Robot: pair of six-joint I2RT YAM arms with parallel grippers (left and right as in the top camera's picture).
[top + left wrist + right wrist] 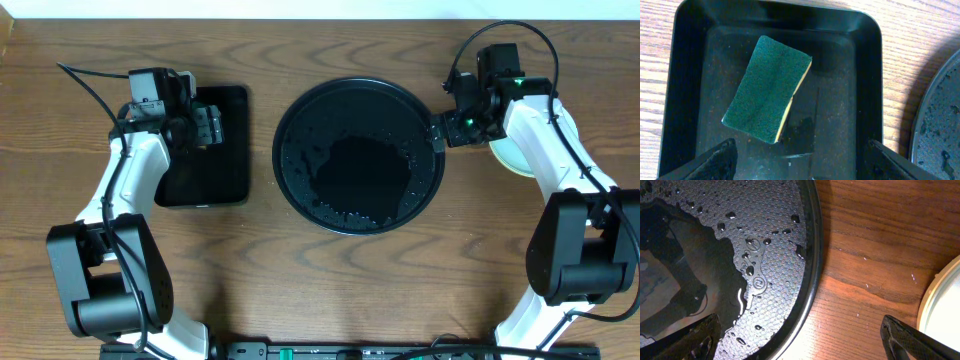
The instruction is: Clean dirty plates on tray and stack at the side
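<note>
Though mostly hidden, plates (508,160) beside tray (300,115)

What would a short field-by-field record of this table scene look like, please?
round tray: centre of table, wet, no plates on it
plate: pale, on the table right of the round tray, partly hidden by the right arm; number cannot be told
rectangular tray: left of the round tray, holds the sponge
sponge: green side up, lying diagonally
left gripper: fingers apart, empty, above the rectangular tray
right gripper: fingers apart, empty, above the round tray's right rim
</note>
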